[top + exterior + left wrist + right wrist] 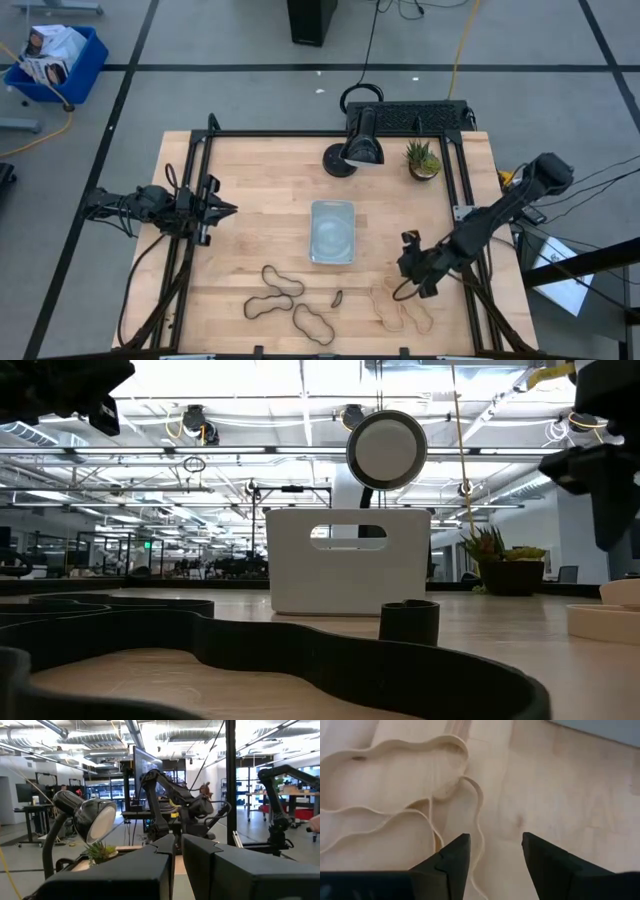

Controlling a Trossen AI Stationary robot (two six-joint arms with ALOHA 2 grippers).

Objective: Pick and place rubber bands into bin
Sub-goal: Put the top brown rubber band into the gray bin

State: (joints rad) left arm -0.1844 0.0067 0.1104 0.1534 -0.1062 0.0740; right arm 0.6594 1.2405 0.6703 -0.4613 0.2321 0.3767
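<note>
Several dark rubber bands [283, 300] lie flat on the table's near side, with a tiny dark piece [337, 297] beside them; in the low view they fill the foreground [300, 650]. Pale tan rubber bands [403, 312] lie flat at the near right. The white bin [332, 232] stands at mid-table. My right gripper [408, 264] is open just above the tan bands [415, 795], its fingers astride one wavy edge [479, 810], touching nothing that shows. My left gripper [228, 210] is shut and empty over the table's left side.
A black desk lamp [360, 148] and a small potted plant [423, 160] stand at the table's far side behind the bin. A blue crate [55, 60] sits on the floor, far left. Black frame rails [190, 250] run along both table sides.
</note>
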